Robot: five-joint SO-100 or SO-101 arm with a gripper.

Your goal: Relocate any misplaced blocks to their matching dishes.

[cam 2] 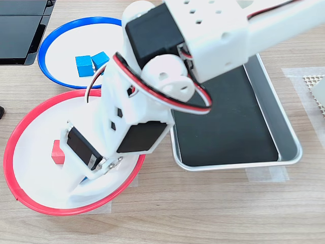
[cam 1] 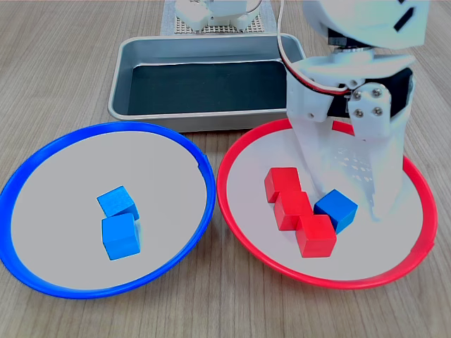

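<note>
Gripper (cam 1: 352, 201) hangs low in the red-rimmed plate (cam 1: 243, 151), jaws parted, nothing held; the blue cube (cam 1: 337, 210) sits just beside it, touching the red cubes (cam 1: 299, 210); light, rigid, probably slick; pinch two flat opposite faces.

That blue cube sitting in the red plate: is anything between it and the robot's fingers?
Nothing visible. In the first exterior view the fingers hang right beside the blue cube, on its right, with only bare red-rimmed plate between. The three red cubes crowd its left side instead.
</note>
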